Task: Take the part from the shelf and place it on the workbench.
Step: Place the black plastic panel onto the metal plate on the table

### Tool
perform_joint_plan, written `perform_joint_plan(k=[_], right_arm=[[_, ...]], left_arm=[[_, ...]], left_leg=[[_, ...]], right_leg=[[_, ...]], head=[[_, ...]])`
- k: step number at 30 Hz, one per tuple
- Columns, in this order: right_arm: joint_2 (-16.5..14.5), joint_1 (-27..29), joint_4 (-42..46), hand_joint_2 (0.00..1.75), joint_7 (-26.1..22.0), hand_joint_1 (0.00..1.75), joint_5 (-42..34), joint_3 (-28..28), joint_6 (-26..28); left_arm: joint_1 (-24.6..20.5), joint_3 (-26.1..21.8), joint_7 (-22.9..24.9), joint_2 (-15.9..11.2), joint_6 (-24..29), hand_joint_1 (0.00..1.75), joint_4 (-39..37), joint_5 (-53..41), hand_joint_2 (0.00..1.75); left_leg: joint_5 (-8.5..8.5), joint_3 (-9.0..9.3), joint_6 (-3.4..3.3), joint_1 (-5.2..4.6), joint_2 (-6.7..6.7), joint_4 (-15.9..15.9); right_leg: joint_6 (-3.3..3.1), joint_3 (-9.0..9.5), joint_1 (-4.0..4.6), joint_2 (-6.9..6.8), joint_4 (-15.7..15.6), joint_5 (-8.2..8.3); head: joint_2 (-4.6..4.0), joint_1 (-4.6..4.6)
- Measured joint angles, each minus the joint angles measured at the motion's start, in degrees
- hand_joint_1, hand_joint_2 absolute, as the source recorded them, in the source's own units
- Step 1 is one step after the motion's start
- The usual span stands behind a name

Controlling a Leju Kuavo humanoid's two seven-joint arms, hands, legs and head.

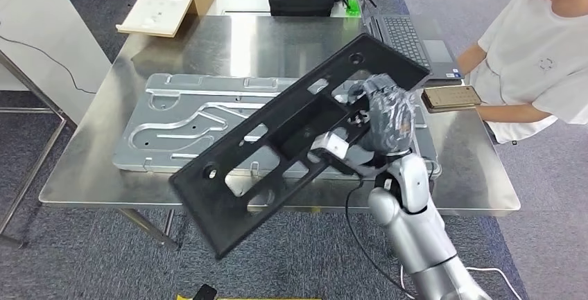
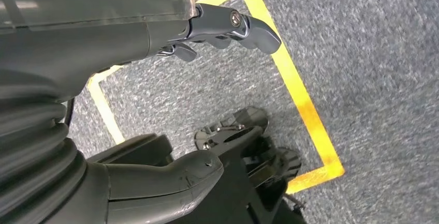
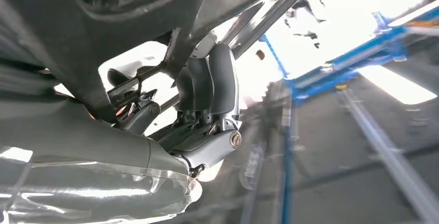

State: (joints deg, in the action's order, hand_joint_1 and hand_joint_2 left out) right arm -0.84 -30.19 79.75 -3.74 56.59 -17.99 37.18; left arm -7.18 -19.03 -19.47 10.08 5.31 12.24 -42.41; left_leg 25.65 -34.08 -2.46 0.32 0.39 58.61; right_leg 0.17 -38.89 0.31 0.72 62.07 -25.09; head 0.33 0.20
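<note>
Black part [image 1: 277,147] hangs tilted above the workbench [image 1: 90,168], gripped in my right hand [image 1: 388,116]; left hand [image 2: 228,27] hangs loose, holding nothing. I should level it before lowering.

The robot's right arm [image 1: 416,231] is a chain of smooth, rounded silver segments, with a thin black cable running down beside it. Its right hand [image 1: 386,116] is dark grey and wrapped in crinkled clear plastic film; in the right wrist view the dark fingers [image 3: 215,81] hinge on a round, slotted silver screw. The left hand [image 2: 155,53] has a grey ribbed bellows cover, a thick, smooth grey thumb, and darker fingers [image 2: 248,27] pinned by a similar screw, under a glossy clear sheath.
</note>
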Motion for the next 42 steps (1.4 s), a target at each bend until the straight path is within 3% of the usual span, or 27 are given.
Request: perform_joint_plan(k=[3,4,5,6,7,9,11,14,16,18,19,20,21,24,26,29,30,31,34,35,36,37,39,41,42], right_arm=[[2.35,-4.08,-4.61,1.75,0.12,1.75,-1.97,2.64,-0.25],[3.07,-4.88,-6.09,1.75,0.08,1.75,-2.01,3.36,-0.23],[3.79,-5.48,-7.48,1.75,0.07,1.75,-1.91,4.04,-0.19],[4.44,-6.04,-8.75,1.75,0.07,1.75,-1.78,4.66,-0.16],[4.95,-6.67,-9.78,1.75,0.07,1.75,-1.61,5.18,-0.11],[5.66,-8.00,-11.50,1.75,-0.02,1.75,-1.22,6.18,0.12],[6.20,-8.76,-12.96,1.75,-0.14,1.75,-0.79,7.24,0.55],[6.80,-9.02,-14.49,1.75,-0.33,1.75,-0.51,8.42,0.89],[6.98,-9.34,-15.17,1.75,-0.45,1.75,-0.36,8.86,0.91],[7.07,-9.53,-15.95,1.75,-0.49,1.75,-0.13,9.25,0.94],[7.07,-9.46,-16.34,1.75,-0.51,1.75,-0.01,9.42,0.94],[7.08,-9.36,-16.72,1.75,-0.56,1.75,0.08,9.54,0.93],[7.09,-9.26,-17.04,1.75,-0.60,1.75,0.13,9.62,0.91],[7.15,-9.18,-17.73,1.75,-0.69,1.75,0.15,9.83,0.83],[7.28,-9.15,-18.18,1.75,-0.70,1.75,0.05,10.01,0.52],[7.45,-9.04,-18.93,1.75,-0.68,1.75,-0.62,10.19,-1.01],[7.54,-9.04,-19.14,1.75,-0.67,1.75,-0.86,10.27,-1.42],[7.65,-9.04,-19.32,1.75,-0.65,1.75,-1.05,10.36,-1.66],[7.90,-8.82,-20.03,1.75,-0.63,1.75,-1.36,10.57,-2.05],[7.95,-8.64,-20.32,1.75,-0.63,1.75,-1.46,10.59,-2.17],[8.01,-8.51,-20.59,1.75,-0.65,1.75,-1.54,10.60,-2.23],[8.07,-8.44,-20.79,1.75,-0.70,1.75,-1.59,10.60,-2.21],[8.15,-8.45,-21.05,1.75,-0.81,0.87,-1.65,10.63,-2.15],[8.19,-8.42,-21.18,1.75,-0.89,0.00,-1.72,10.69,-2.10],[8.20,-8.37,-21.26,1.75,-0.90,0.00,-1.75,10.72,-2.08]], left_arm=[[-0.09,-0.01,-0.22,0.05,-0.65,0.00,0.00,-0.49,1.75],[-0.05,-0.01,-0.29,0.05,-0.79,0.00,0.00,-0.67,1.75],[0.00,-0.01,-0.37,0.05,-0.90,0.00,0.00,-0.87,1.75],[0.02,-0.01,-0.46,0.06,-0.97,0.00,0.00,-1.08,1.75],[0.02,-0.01,-0.55,0.07,-1.00,0.00,0.00,-1.20,1.75],[-0.06,-0.01,-0.68,0.07,-1.00,0.00,0.00,-1.41,1.75],[-0.15,-0.01,-0.79,0.08,-0.97,0.00,0.00,-1.65,1.75],[-0.12,-0.01,-0.88,0.15,-0.95,0.00,0.00,-1.96,1.75],[-0.13,-0.01,-0.92,0.18,-0.91,0.00,0.00,-2.03,1.75],[-0.11,-0.01,-0.95,0.18,-0.80,0.00,0.00,-2.16,1.75],[-0.07,-0.01,-0.96,0.17,-0.73,0.00,0.00,-2.25,1.75],[-0.04,-0.01,-0.97,0.17,-0.66,0.00,0.00,-2.32,1.75],[-0.04,-0.01,-0.98,0.17,-0.60,0.00,0.00,-2.38,1.75],[-0.13,0.00,-1.09,0.14,-0.48,0.00,0.00,-2.52,1.75],[-0.19,0.01,-1.17,0.12,-0.45,0.00,0.00,-2.64,1.75],[-0.16,-0.01,-1.30,0.14,-0.42,0.00,0.00,-2.79,1.75],[-0.21,-0.01,-1.34,0.17,-0.41,0.00,0.00,-2.81,1.75],[-0.29,-0.01,-1.39,0.21,-0.41,0.00,0.00,-2.83,1.75],[-0.26,-0.01,-1.46,0.22,-0.41,0.00,0.00,-2.92,1.75],[-0.19,-0.01,-1.46,0.22,-0.41,0.00,0.00,-2.96,1.75],[-0.16,-0.01,-1.46,0.21,-0.40,0.00,0.00,-2.97,1.75],[-0.17,-0.01,-1.47,0.22,-0.39,0.00,0.00,-2.97,1.75],[-0.24,-0.01,-1.52,0.21,-0.36,0.00,0.00,-2.97,1.75],[-0.31,-0.01,-1.61,0.18,-0.31,0.00,0.00,-2.99,1.75],[-0.32,-0.01,-1.63,0.17,-0.27,0.00,0.00,-3.05,1.75]], left_leg=[[-0.36,0.07,-0.30,0.10,0.02,-0.31],[-0.34,0.07,-0.30,0.12,0.01,-0.29],[-0.31,0.09,-0.27,0.16,-0.01,-0.26],[-0.26,0.11,-0.19,0.23,-0.04,-0.19],[-0.15,0.14,-0.03,0.29,-0.06,-0.08],[0.11,0.06,0.47,0.27,-0.05,0.20],[0.20,-0.01,1.10,0.18,-0.04,0.26],[0.75,-0.16,2.01,0.29,-0.08,0.60],[3.18,-1.92,2.29,0.39,-0.13,4.59],[6.58,-5.63,2.33,0.39,-0.15,12.36],[7.48,-7.29,2.32,0.38,-0.15,15.51],[7.36,-8.13,2.24,0.37,-0.15,16.84],[6.18,-7.85,2.06,0.34,-0.15,15.89],[0.81,-2.81,1.04,-0.04,-0.19,4.96],[-0.18,-0.90,0.67,-0.37,-0.20,0.88],[-0.61,-0.41,0.26,-0.36,-0.17,-0.15],[-0.89,-0.19,-0.01,-0.23,-0.14,-0.60],[-1.14,0.01,-0.23,-0.06,-0.12,-1.01],[-1.22,0.04,-0.46,-0.02,-0.12,-1.14],[-1.18,0.04,-0.43,0.00,-0.12,-1.10],[-1.10,0.04,-0.33,0.05,-0.12,-1.00],[-0.96,0.04,-0.14,0.13,-0.13,-0.82],[-0.49,-0.08,0.48,0.15,-0.15,-0.20],[-0.17,-0.29,1.14,0.00,-0.17,0.23],[-0.14,-0.35,1.40,-0.05,-0.18,0.28]], right_leg=[[1.05,-4.33,-0.54,-0.10,9.44,-4.71],[1.34,-5.47,-0.80,-0.16,11.95,-5.40],[1.60,-5.74,-1.08,-0.25,12.53,-5.05],[1.81,-4.94,-1.35,-0.36,10.98,-3.76],[2.00,-3.12,-1.62,-0.51,7.46,-1.79],[2.03,0.54,-1.73,-0.68,0.37,0.61],[1.49,1.85,-1.37,-0.69,-2.27,0.76],[0.22,2.04,-1.24,-0.71,-2.72,0.95],[-0.70,2.30,-1.32,-0.73,-3.01,1.01],[-1.20,2.37,-1.02,-0.70,-2.99,0.90],[-1.28,2.40,-0.85,-0.65,-2.97,0.85],[-1.35,2.44,-0.69,-0.59,-2.95,0.81],[-1.38,2.50,-0.56,-0.52,-2.91,0.78],[-1.22,2.64,-0.28,-0.34,-2.71,0.60],[-0.78,2.51,-0.24,-0.32,-2.61,0.58],[0.12,2.44,-0.36,-0.34,-2.56,0.49],[0.42,2.10,-0.40,-0.36,-1.70,-0.20],[0.70,1.26,-0.46,-0.38,0.22,-1.46],[1.45,-3.40,-1.03,-0.42,10.01,-5.95],[1.69,-4.31,-1.28,-0.44,11.73,-6.14],[1.91,-4.23,-1.55,-0.47,11.41,-5.27],[2.11,-3.03,-1.82,-0.55,8.94,-3.56],[2.40,0.56,-2.10,-0.71,1.68,-0.48],[1.98,2.37,-1.92,-0.71,-2.05,0.23],[1.57,2.42,-1.69,-0.62,-2.14,0.03]], head=[[0.00,0.03],[0.00,0.04],[0.00,0.03],[0.00,0.04],[0.00,0.03],[0.00,0.01],[0.00,0.00],[0.00,0.00],[0.00,-0.01],[0.00,-0.02],[0.00,-0.01],[0.00,-0.02],[0.00,-0.02],[0.00,0.00],[0.00,0.01],[0.00,0.01],[0.00,0.01],[0.00,0.02],[0.00,0.02],[0.00,0.02],[0.00,0.03],[0.00,0.02],[0.00,0.03],[0.00,0.01],[0.00,-0.01]])
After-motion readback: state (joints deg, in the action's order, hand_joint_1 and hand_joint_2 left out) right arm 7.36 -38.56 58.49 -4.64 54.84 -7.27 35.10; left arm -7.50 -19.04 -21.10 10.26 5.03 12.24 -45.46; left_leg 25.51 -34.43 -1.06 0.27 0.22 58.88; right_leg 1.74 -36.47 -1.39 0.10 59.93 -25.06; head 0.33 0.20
